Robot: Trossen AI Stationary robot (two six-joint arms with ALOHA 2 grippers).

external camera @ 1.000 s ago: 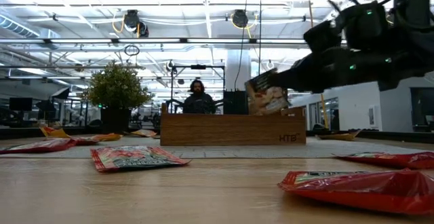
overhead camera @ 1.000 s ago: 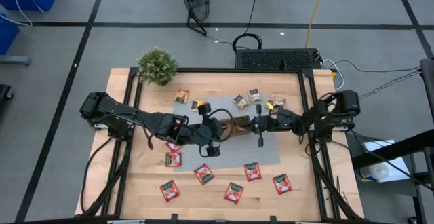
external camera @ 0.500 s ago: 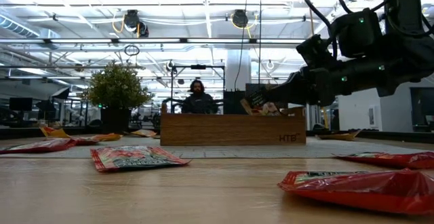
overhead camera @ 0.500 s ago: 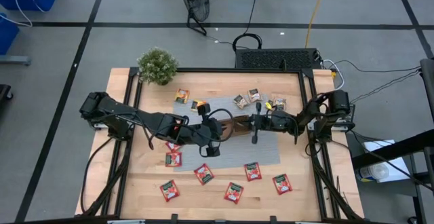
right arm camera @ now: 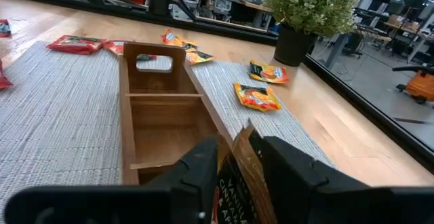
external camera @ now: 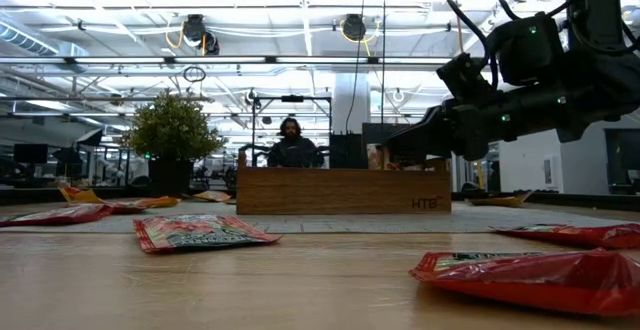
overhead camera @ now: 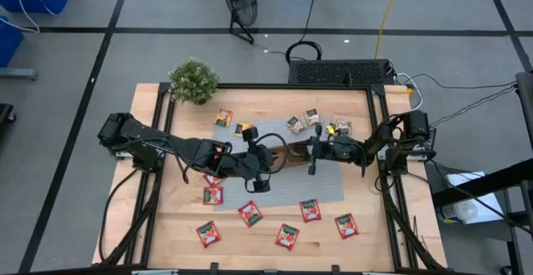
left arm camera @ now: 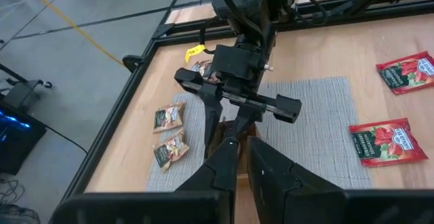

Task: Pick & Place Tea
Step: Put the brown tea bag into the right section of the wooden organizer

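Wooden tray, compartments apparently bare

Two dark, chunky arms with cables everywhere

Both arms are matte black and boxy-jointed, black cables looping off them, tiny green lights glowing on one housing, and a flat crossbar behind blunt black fingers.

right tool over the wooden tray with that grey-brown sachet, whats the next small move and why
Probably finish opening and let go. In the right wrist view the grey-brown tea sachet stands upright between the right tool fingers, directly above the near compartment of the wooden tray, so it should drop in. Then lift straight up, clear of the tray wall. The left tool waits high above the tray.
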